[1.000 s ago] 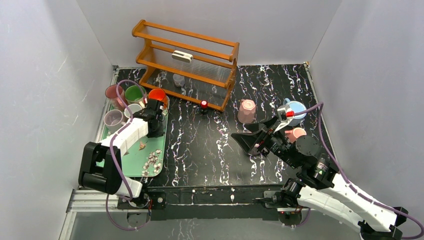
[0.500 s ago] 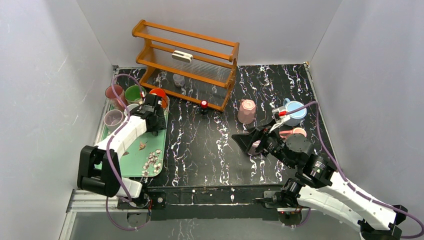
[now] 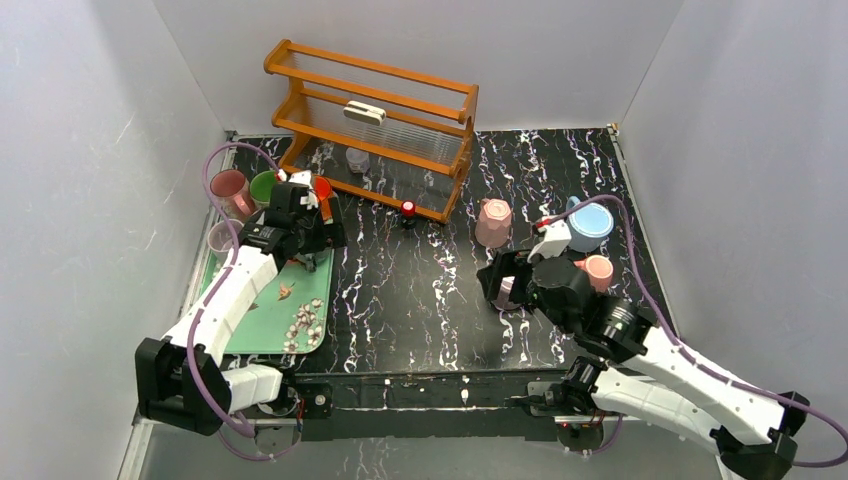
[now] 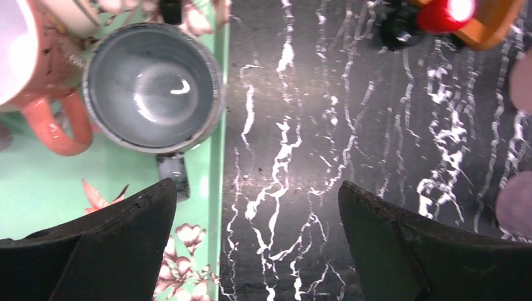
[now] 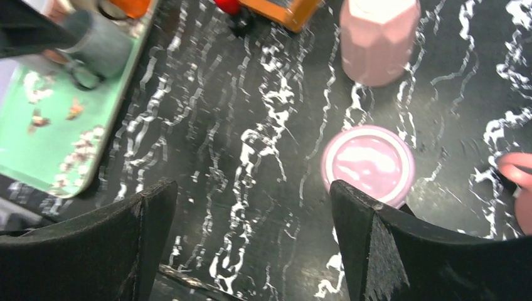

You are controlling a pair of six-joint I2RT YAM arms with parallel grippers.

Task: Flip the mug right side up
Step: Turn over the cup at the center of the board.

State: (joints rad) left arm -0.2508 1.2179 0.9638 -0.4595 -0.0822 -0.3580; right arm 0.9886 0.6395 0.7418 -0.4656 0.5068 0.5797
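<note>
We see a black marbled table [image 3: 430,300] with a wooden rack [image 3: 463,150] standing near its far edge, left of centre. A green tray [image 3: 270,330] lies along the table's left edge.

The left gripper [image 4: 256,188] hangs over the tray's far right corner, its fingers spread wide with nothing between them. The right gripper [image 5: 252,185] hovers over the table's right half, its fingers likewise wide apart and empty.

The grey mug [image 4: 154,88] stands mouth up on the tray, right at the tray's right edge near that far right corner. Its handle is turned toward the left gripper, and it sits just ahead of the fingers, clear of both.

A pink mug [image 3: 230,190], a green mug [image 3: 265,185] and a red mug [image 3: 320,187] crowd the tray's far end. A faceted pink mug [image 3: 493,222] stands mouth down past the rack's right end. A lilac mug [image 5: 368,164] sits just ahead of one right finger; from straight above we cannot tell which end is up. A blue mug [image 3: 590,225] and a salmon mug [image 3: 598,268] stand toward the table's right edge. A small red knob [image 3: 408,209] sits at the rack's foot.
</note>
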